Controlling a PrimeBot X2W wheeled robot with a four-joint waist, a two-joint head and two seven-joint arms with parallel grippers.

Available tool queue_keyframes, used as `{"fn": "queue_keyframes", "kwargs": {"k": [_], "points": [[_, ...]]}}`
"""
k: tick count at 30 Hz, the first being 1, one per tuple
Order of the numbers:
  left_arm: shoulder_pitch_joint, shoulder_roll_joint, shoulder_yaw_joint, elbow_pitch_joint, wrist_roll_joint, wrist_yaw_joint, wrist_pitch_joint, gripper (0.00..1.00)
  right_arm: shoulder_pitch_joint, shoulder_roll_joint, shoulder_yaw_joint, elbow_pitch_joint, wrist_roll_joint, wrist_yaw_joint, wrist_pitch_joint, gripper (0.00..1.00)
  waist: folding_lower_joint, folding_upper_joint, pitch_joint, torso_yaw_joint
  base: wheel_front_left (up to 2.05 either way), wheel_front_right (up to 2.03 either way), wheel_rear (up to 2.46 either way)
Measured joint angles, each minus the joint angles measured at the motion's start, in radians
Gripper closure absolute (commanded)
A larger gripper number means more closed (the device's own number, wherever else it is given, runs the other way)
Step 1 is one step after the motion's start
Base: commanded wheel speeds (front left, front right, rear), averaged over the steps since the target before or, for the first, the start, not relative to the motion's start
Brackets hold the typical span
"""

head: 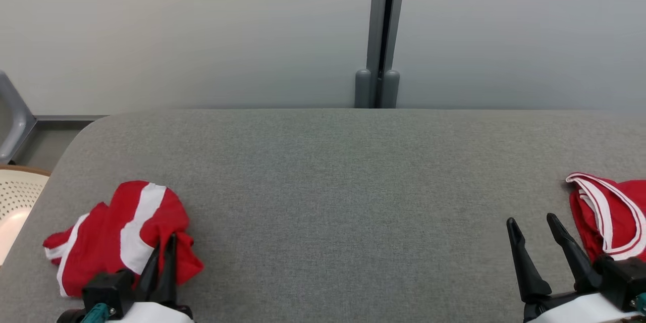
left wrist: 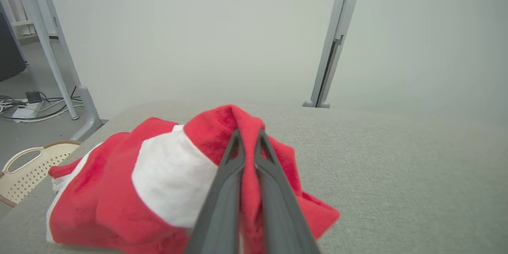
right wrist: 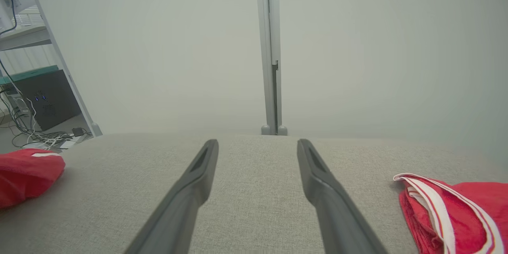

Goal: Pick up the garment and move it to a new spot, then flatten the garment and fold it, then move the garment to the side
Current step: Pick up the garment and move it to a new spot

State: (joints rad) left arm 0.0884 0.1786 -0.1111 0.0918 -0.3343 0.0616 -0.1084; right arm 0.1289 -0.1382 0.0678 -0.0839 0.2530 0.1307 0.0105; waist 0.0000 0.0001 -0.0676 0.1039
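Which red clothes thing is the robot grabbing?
The crumpled garment with the wide white stripe: the left gripper pinches it. The thin-striped red one lies free.

Bright, even, diffuse light — soft shadows, no glare; wrist views hazy, edge-warped.

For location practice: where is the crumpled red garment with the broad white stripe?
The red garment lies lower left in the head view, near the left edge of the grey fabric surface, pinched by the left tool.
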Motion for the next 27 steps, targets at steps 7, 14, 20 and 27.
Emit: {"fn": "queue_keyframes", "kwargs": {"k": [7, 14, 20, 27], "points": [[-0.006, -0.024, -0.102, -0.060, 0.012, -0.038, 0.064, 1.00, 0.011, 0.007, 0.013, -0.014, 0.007, 0.000, 0.012, 0.00, 0.0000, 0.0000, -0.003, -0.072, 0.00, 0.00, 0.00], [-0.125, -0.082, -0.235, -0.002, 0.026, -0.111, 0.072, 1.00, -0.017, -0.002, 0.043, -0.013, 0.009, 0.000, 0.024, 0.00, 0.0000, 0.0000, 0.022, -0.182, 0.00, 0.00, 0.00], [-0.266, -0.114, -0.340, 0.053, 0.039, -0.144, 0.055, 1.00, -0.049, -0.008, 0.066, -0.010, 0.022, 0.000, 0.023, 0.00, 0.0000, 0.0000, 0.068, -0.291, 0.00, 0.00, 0.00], [-0.431, -0.123, -0.420, 0.174, 0.061, -0.164, 0.051, 1.00, -0.080, 0.008, 0.064, 0.007, 0.035, 0.000, -0.010, 0.00, 0.0000, 0.0000, 0.180, -0.371, 0.00, 0.00, 0.00]]}}
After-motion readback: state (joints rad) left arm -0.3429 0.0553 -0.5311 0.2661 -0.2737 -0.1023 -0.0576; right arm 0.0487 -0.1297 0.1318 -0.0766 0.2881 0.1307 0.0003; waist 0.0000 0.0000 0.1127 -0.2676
